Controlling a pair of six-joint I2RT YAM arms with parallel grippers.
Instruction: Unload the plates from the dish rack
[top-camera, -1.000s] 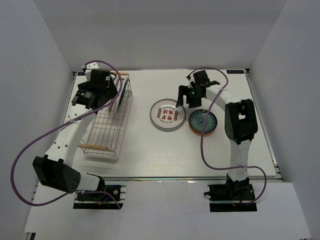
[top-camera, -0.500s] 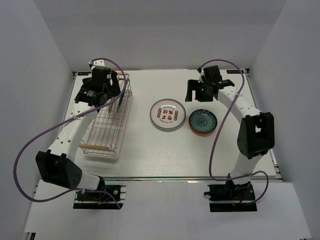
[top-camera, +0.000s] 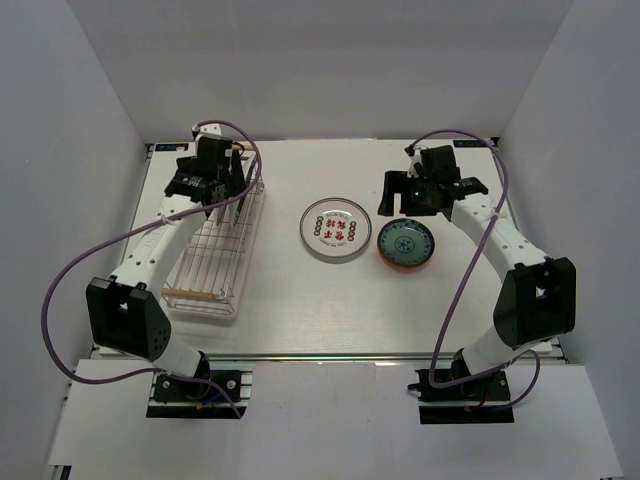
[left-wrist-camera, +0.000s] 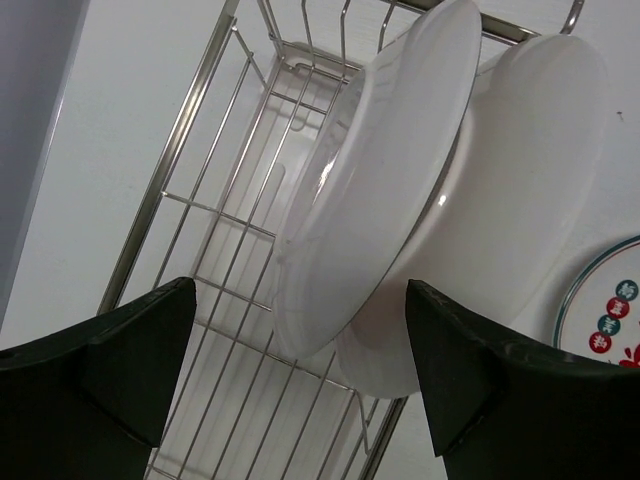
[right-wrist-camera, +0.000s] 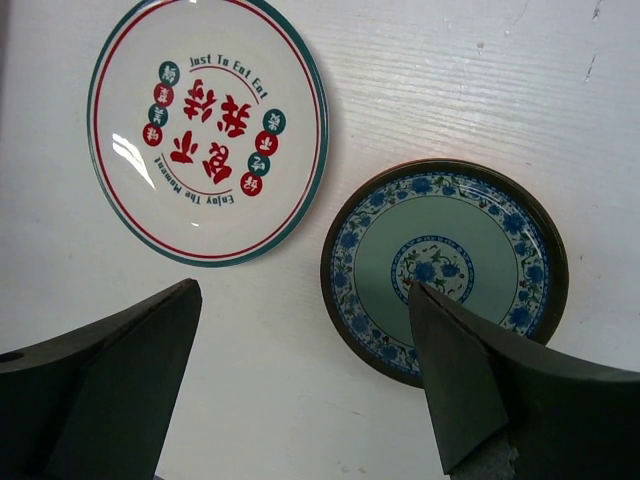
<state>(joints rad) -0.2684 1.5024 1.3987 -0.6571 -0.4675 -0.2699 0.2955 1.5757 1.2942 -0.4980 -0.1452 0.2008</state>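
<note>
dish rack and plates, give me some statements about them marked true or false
1. A white plate with red and green motifs and a blue-green plate lie flat on the table, outside the dish rack. True.
2. The dish rack is empty. False: two racked plates stand on edge at its far end.
3. The right end effector grips the blue-green plate. False: it is open above the table and holds nothing.
4. The left end effector is open over the dish rack, with the racked plates showing between its fingers in the wrist view. True.
</note>
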